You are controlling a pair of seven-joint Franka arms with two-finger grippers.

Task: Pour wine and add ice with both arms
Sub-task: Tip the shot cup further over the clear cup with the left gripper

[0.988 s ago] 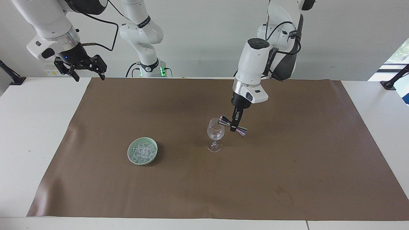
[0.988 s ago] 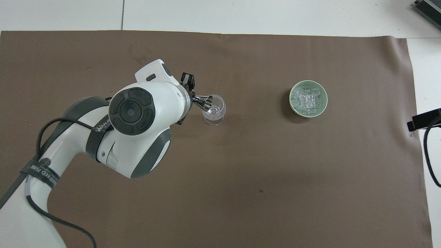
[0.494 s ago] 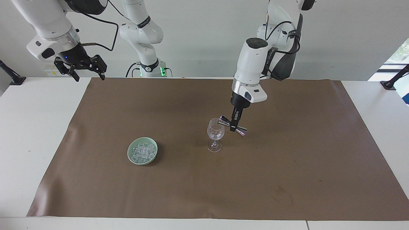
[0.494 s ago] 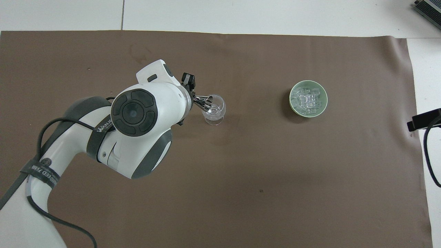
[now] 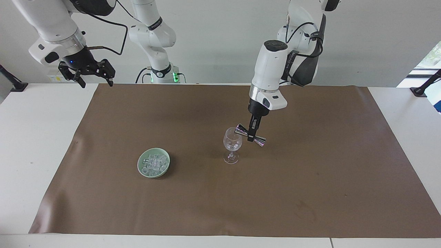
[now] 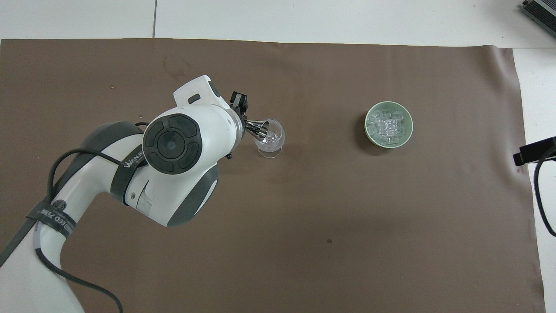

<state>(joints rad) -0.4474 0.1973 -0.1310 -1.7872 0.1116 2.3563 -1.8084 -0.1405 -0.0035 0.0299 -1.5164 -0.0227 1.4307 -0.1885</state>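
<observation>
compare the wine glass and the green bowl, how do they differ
The wine glass is clear, tall and stemmed; the green bowl is opaque, low and wide. The bowl holds a heap of ice; whether there is liquid in the glass cannot be told. A metal jigger is tipped at the glass's rim; nothing is over the bowl. Both stand upright on the brown mat.

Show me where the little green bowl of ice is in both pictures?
Facing view: the green bowl sits low on the brown mat, toward the right arm's end.
Overhead view: the green bowl sits high, near the mat's edge.
Shared landmark: the wine glass standing beside it.
</observation>
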